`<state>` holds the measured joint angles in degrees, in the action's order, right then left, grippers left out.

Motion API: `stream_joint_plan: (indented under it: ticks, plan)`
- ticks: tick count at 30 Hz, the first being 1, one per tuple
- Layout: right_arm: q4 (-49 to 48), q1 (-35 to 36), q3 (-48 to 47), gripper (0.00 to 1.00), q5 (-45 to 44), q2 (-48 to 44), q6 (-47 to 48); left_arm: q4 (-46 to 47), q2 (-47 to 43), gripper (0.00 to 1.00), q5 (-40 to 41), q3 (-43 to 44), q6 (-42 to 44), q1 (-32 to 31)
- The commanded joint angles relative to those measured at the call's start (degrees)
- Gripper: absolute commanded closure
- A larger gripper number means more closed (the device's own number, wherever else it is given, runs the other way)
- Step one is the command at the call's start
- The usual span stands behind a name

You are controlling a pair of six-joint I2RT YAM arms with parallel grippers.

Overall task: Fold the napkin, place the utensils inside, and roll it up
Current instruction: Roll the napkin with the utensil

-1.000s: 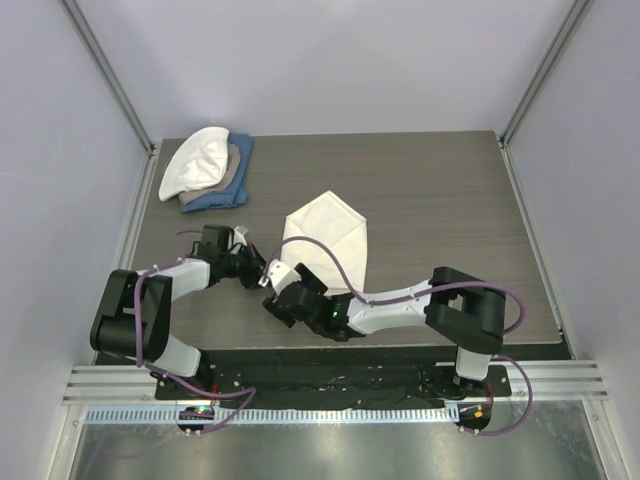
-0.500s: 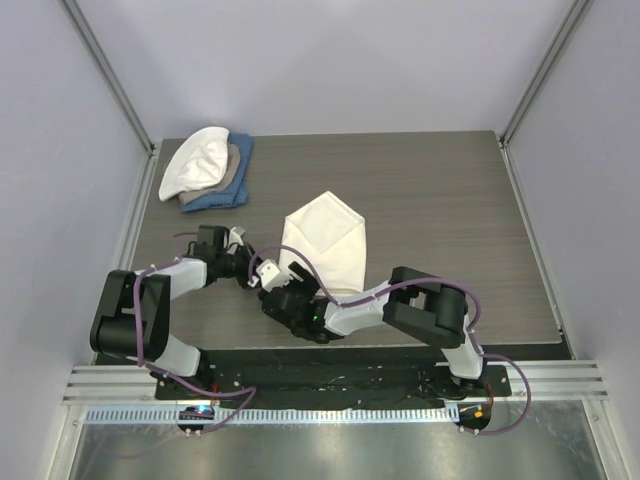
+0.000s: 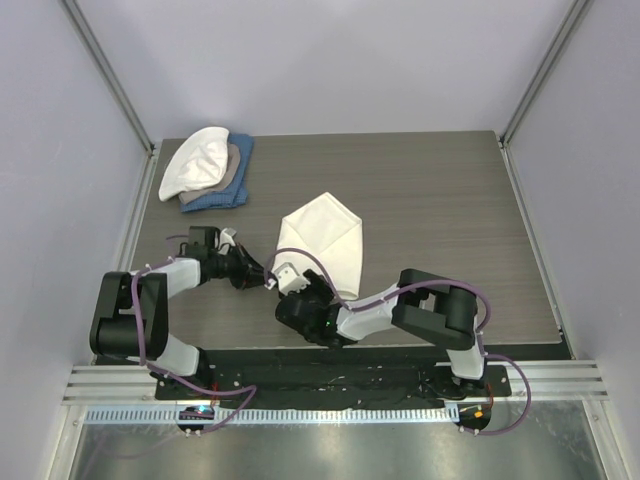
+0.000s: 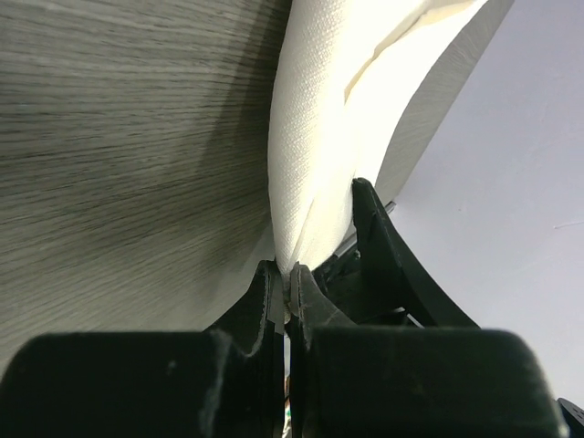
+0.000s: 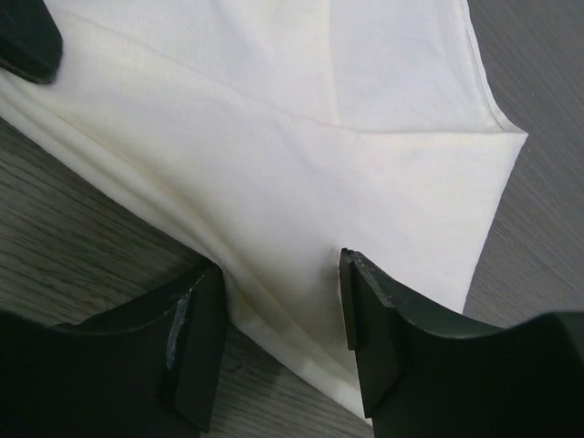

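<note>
The cream napkin [image 3: 325,235] lies folded near the table's middle, its point toward the back. My left gripper [image 3: 263,279] is shut on the napkin's near-left corner; in the left wrist view the cloth [image 4: 319,137] rises straight out of the closed gripper [image 4: 290,274]. My right gripper [image 3: 290,270] sits just to the right of it at the napkin's near edge. In the right wrist view the gripper [image 5: 278,266] is open, straddling the bunched edge of the napkin [image 5: 319,137], one finger on the cloth and the other beside the fold. The utensils are hidden.
A stack of white, tan and blue cloths [image 3: 208,168] lies at the back left corner of the grey wood-grain table [image 3: 450,200]. Enclosure walls and metal posts border the table on three sides. Both arm bases sit at the near edge.
My right gripper has swung in to the napkin's near edge, and its jaws have narrowed around the fold. The left gripper has stayed shut on the corner, hardly moving.
</note>
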<state>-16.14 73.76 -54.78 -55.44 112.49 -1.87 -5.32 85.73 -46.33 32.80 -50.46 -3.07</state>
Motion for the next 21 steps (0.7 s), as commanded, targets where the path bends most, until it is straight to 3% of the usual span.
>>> stream_joint_plan:
  ticks: [1,8,13,15,16,19,21]
  plan:
    - [1.9,-0.4,3.8,0.43,-0.2,-2.1,-2.6,-1.3,-1.5,1.00,-2.1,1.0,1.4,1.2]
    - [-1.6,-0.5,4.8,0.62,2.6,-0.7,4.1,-1.8,-1.3,1.00,-1.9,1.3,2.1,1.2]
    - [-0.9,-1.9,5.2,0.90,8.4,-0.9,5.7,-1.8,-1.7,0.98,-1.2,1.6,2.4,1.3]
    - [1.1,-2.4,4.6,0.97,10.5,-1.0,6.1,-1.8,-2.5,0.87,0.3,1.9,2.3,1.3]
    - [2.1,-2.5,4.3,0.99,12.5,-1.0,6.3,-1.7,-2.8,0.72,1.4,2.0,2.2,1.2]
    - [7.3,-2.8,2.4,0.99,14.3,-1.5,5.9,-0.3,-6.3,0.38,8.9,1.6,1.8,1.3]
    - [11.7,-3.5,0.7,0.99,17.8,-1.9,3.8,2.2,-8.6,0.28,14.0,-0.5,0.4,1.3]
